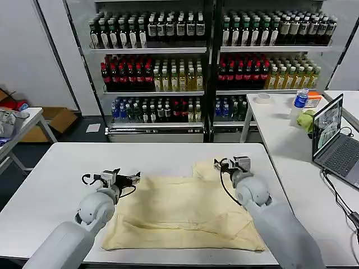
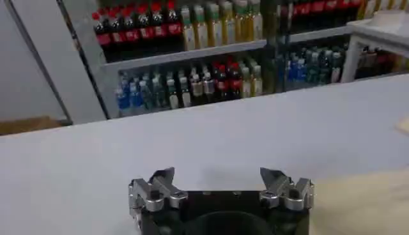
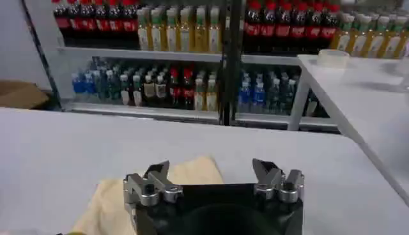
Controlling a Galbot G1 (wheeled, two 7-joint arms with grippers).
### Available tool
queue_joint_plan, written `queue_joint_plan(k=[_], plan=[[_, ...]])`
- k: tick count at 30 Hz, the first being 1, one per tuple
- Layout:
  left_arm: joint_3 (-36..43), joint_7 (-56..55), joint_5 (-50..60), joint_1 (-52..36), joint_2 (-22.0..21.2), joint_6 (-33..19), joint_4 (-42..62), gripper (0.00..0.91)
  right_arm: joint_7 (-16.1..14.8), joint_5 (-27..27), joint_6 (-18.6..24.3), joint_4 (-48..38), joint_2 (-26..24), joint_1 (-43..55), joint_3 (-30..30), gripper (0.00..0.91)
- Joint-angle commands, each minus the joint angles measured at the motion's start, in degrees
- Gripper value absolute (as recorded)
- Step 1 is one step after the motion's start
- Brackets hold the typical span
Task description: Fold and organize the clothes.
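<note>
A white table (image 1: pixel 56 168) carries a single pale cream-yellow T-shirt (image 1: pixel 179 216), spread flat and partly folded. The shirt lies on the table's near half, reaching almost to its front edge; one corner, perhaps a sleeve, points toward the table's far side.

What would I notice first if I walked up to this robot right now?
Probably the pale yellow T-shirt spread flat on the white table, right in front of the robot. Its two arms reach over the shirt's far corners: the left end effector and the right end effector, both open and holding nothing. Behind the table, shelves of colorful bottles fill the wall.
</note>
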Motion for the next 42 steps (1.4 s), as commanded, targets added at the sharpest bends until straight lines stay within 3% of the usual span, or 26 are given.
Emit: queue_joint_plan(k=[1,13,14,16,17,19,20,21,24,35,42], plan=[[3.0,-0.5,-0.8,-4.4,-0.1,0.2,5.6,0.907,-0.1,1.1,0.0,-11.9,3.4,7.1,-3.1,0.907],[1.0,-0.5,-4.2,-0.5,0.7,0.2,3.4,0.907,-1.3,1.4,0.0,-15.6,4.5,7.4,-3.0,0.907],[0.9,-0.4,-4.2,-0.3,0.8,0.2,3.3,0.524,-1.3,2.1,0.0,-16.0,4.7,7.3,-2.7,0.907],[0.5,-0.2,-4.4,0.6,1.0,0.2,2.7,0.071,-1.3,3.2,0.0,-16.5,4.9,7.1,-2.1,0.907],[0.4,-0.2,-4.5,0.8,1.1,0.2,2.7,0.02,-1.3,3.4,-0.1,-16.6,4.9,7.0,-2.0,0.907],[0.0,0.0,-4.6,2.1,1.1,0.2,2.0,0.01,-1.4,4.1,-0.1,-16.7,5.0,6.8,-1.9,0.907],[-0.1,0.0,-4.6,2.2,1.1,0.2,1.9,0.01,-1.4,4.2,-0.1,-16.7,5.0,6.7,-1.9,0.756],[-0.4,0.1,-4.8,2.8,1.1,0.2,1.7,0.01,-1.5,4.5,0.0,-16.5,5.0,6.6,-2.0,0.534],[-0.8,0.3,-5.2,3.5,1.0,0.2,1.5,0.01,-1.7,5.4,-0.1,-15.8,4.8,6.3,-2.4,0.0],[-1.9,0.8,-6.6,5.0,0.9,0.2,0.5,0.01,-2.7,6.4,0.0,-14.0,4.3,5.4,-2.5,0.0],[-3.2,1.0,-9.4,5.2,0.7,0.2,-0.5,0.01,-3.6,5.8,0.2,-8.5,2.8,3.7,-2.2,0.0]])
